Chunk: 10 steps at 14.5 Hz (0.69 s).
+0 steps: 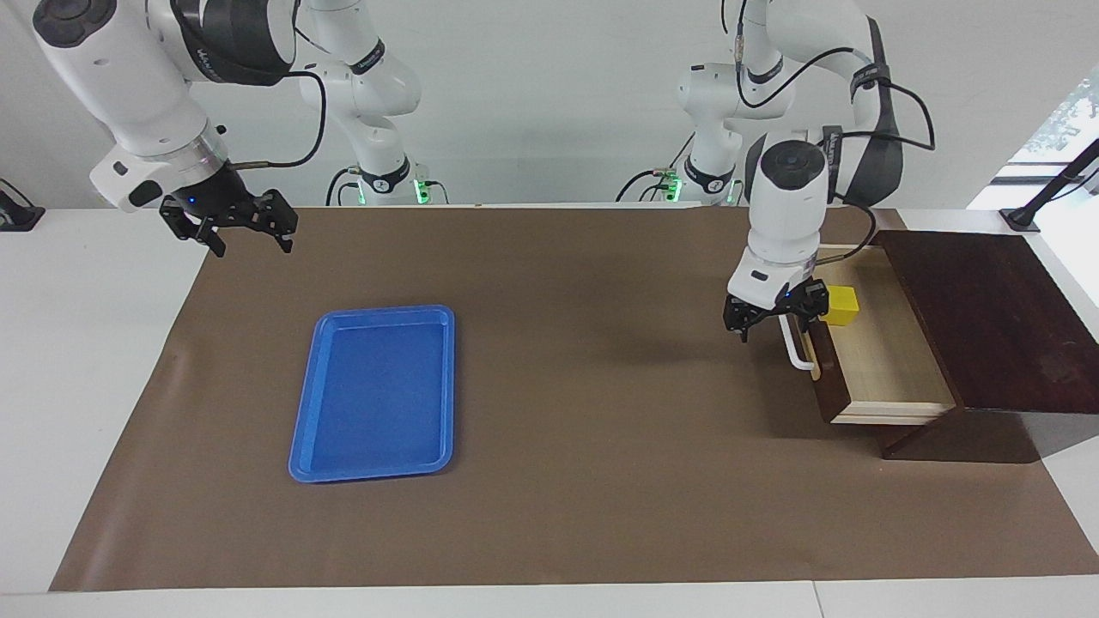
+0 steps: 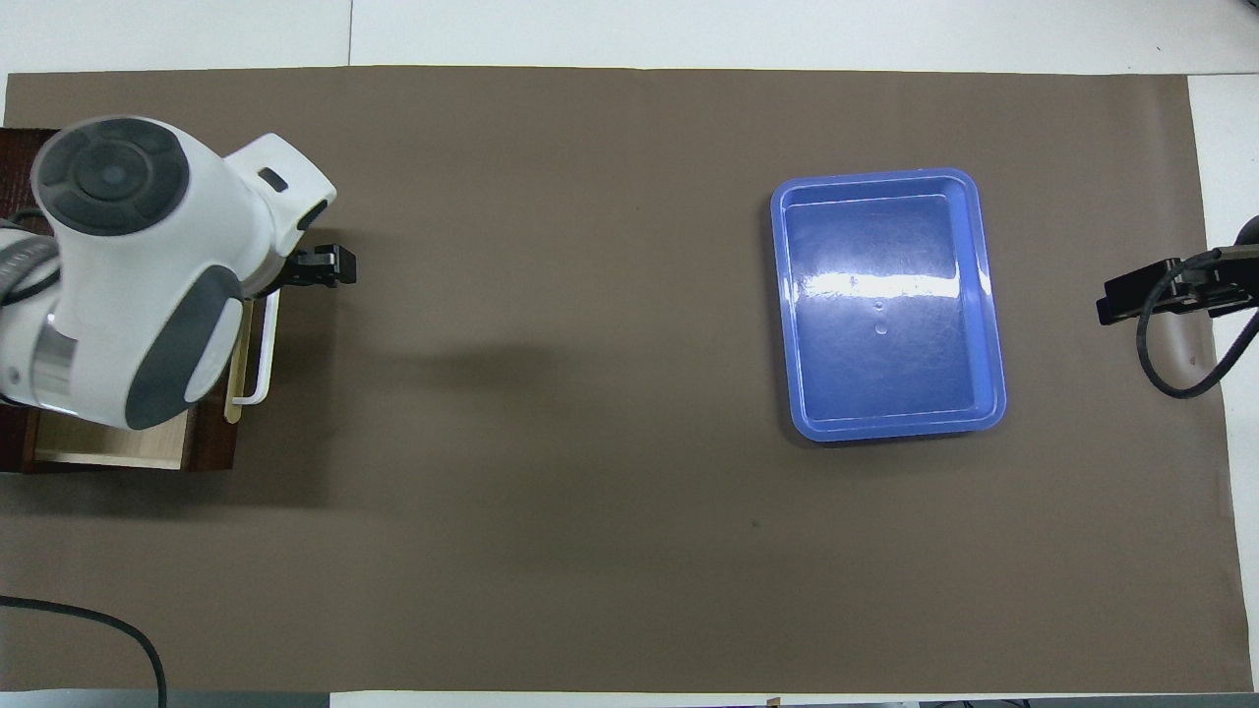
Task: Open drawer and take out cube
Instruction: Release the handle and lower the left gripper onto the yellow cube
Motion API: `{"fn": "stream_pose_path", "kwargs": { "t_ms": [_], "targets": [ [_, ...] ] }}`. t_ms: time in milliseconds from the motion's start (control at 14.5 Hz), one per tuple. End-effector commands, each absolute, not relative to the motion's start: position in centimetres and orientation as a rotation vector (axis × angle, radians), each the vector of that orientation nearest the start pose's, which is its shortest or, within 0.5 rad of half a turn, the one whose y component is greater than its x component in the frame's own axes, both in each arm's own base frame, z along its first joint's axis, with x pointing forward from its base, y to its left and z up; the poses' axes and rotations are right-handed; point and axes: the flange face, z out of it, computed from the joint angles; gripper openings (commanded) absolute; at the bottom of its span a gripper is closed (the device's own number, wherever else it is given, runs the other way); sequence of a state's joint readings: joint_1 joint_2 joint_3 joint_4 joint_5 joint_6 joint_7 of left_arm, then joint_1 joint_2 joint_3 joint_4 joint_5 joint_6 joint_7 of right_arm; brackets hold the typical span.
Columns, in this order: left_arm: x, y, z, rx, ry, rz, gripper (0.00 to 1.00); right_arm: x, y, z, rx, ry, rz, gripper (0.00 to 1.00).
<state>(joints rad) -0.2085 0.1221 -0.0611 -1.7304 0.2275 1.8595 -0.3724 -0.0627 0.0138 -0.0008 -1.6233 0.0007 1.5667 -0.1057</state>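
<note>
Drawer [image 1: 884, 360] pulled open, yellow cube [image 1: 842, 306] inside. Probably light and rigid; best pinched across flat sides. Left gripper [image 1: 767, 319] and right gripper [image 1: 249, 227] spread, empty.

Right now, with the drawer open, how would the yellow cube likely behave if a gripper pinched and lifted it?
The cube looks solid with flat faces, so it probably stays rigid and will not roll. It is small beside the drawer, so likely light. The left gripper hangs beside it.
</note>
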Motion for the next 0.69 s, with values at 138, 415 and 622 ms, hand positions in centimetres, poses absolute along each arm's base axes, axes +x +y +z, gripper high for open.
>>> {"fn": "stream_pose_path", "kwargs": {
  "t_ms": [138, 415, 622],
  "targets": [
    [58.9, -2.0, 55.3, -2.944, -0.822, -0.049, 1.00, 54.8, -3.8, 59.3, -3.140, -0.036, 0.128, 1.00],
    [57.1, 3.3, 52.4, -2.643, -1.584, -0.112, 1.00, 54.8, -3.8, 59.4, -3.142, -0.039, 0.124, 1.00],
    [55.4, 3.1, 49.1, -2.462, -1.906, -0.166, 1.00, 54.8, -3.8, 59.3, -3.142, -0.037, 0.126, 1.00]
  ]
}}
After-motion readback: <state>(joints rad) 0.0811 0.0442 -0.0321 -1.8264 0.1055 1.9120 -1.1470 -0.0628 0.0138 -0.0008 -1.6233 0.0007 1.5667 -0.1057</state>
